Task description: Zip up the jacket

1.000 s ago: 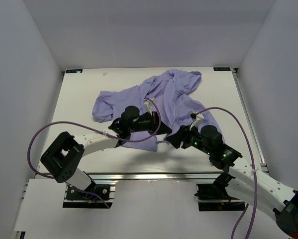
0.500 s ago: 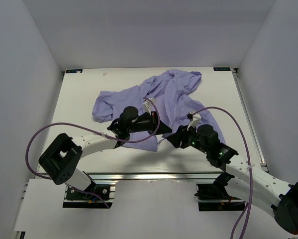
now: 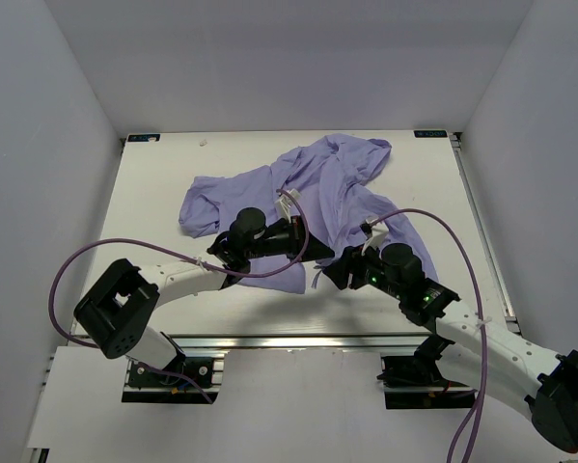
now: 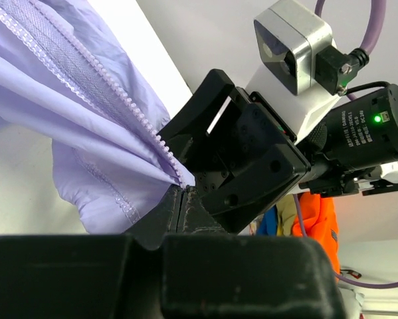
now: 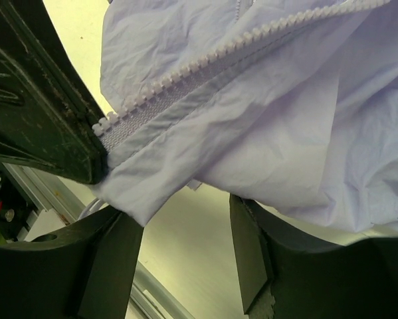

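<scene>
The lavender jacket (image 3: 327, 183) lies crumpled on the white table (image 3: 153, 193), its front open. My left gripper (image 3: 316, 253) is shut on the lower end of one zipper edge (image 4: 105, 86), pinched at the fingertips (image 4: 182, 193) and lifted off the table. My right gripper (image 3: 334, 273) is open just right of it, facing it. In the right wrist view its fingers (image 5: 112, 259) are spread below the held corner of the jacket (image 5: 252, 100), with nothing between them. The left gripper (image 5: 39, 100) clamps the zipper teeth (image 5: 205, 63). The zipper slider is not visible.
A white camera mount sits on the left wrist. An aluminium rail (image 3: 289, 340) runs along the table's near edge. Purple cables (image 3: 433, 214) loop over both arms. White walls enclose the table on three sides.
My right gripper has moved slightly down, still beside the left gripper's tip. The left gripper keeps its hold on the zipper edge, shifted slightly right.
</scene>
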